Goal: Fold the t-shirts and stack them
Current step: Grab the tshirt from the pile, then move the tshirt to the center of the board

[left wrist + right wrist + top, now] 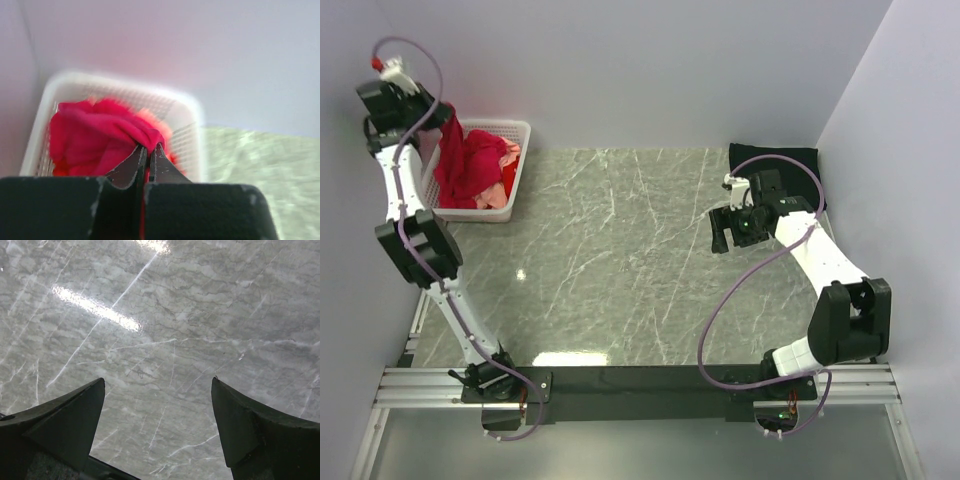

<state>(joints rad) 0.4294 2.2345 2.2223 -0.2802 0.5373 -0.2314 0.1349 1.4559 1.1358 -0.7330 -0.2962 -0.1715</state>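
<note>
Pinching a fold of the red shirt [100, 135], the left pincer [148, 148] is clenched on the cloth. The cloth trails from its tips down into the basket [190, 135] below it, where most of it is still bunched. Under the red shirt a pink shirt [506, 190] lies in the same basket. The right pincer [157, 382] is spread wide with nothing between its fingers and bare table [175, 315] beneath it. Just behind the right pincer, a black shirt [775, 158] lies flat on the table.
</note>
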